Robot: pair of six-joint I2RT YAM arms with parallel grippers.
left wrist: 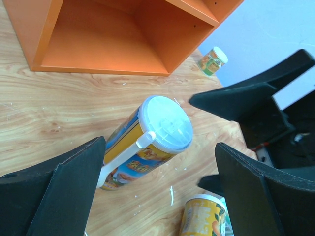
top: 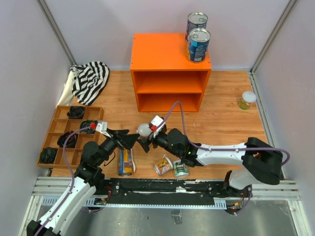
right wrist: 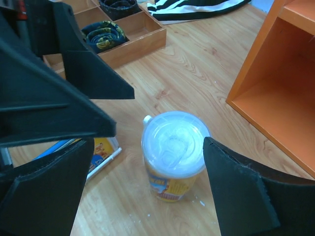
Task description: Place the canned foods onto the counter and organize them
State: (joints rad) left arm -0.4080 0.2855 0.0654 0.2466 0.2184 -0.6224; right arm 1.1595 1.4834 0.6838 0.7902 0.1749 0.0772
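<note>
Tall yellow-and-blue can (right wrist: 174, 145) upright, long axis vertical, lid upward.

The light is bright and even and comes from above, so shadows are soft; only the inside of the counter (top: 170, 51) is a little darker. The silver tops of the two tins (top: 198, 44) on it shine slightly. In the right wrist view the white lid (right wrist: 174, 142) is almost washed out, and the near black fingers (right wrist: 246, 196) are slightly blurred, without detail. In the top view the frame posts (top: 56, 30) lean outward at the edges.
</note>
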